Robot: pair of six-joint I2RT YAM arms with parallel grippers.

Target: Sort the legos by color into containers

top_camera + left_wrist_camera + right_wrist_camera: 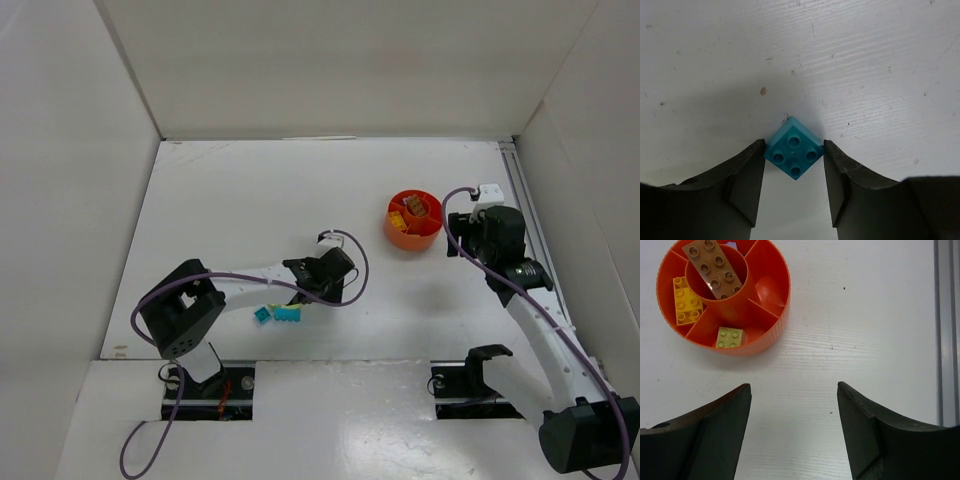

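**Teal Brick Pinched by Its Corners**

The left hand [793,146] had closed on a teal brick [793,155] down at the desk [855,60], pinching two opposite corners rather than flat sides. I reckoned it could twist or squirt free on lifting. The orange bowl [413,238] sat well apart to the right, holding a brown brick [715,265], a yellow brick [686,302] and a lime brick [730,337]. The right hand [794,387], fingers spread and empty, hovered near it and might crowd the drop. Loose teal bricks [288,314] lay beside the left arm.

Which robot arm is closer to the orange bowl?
Right. The right end effector sits open just beside the orange bowl; the left end effector is far off to its left, pinching a teal lego.
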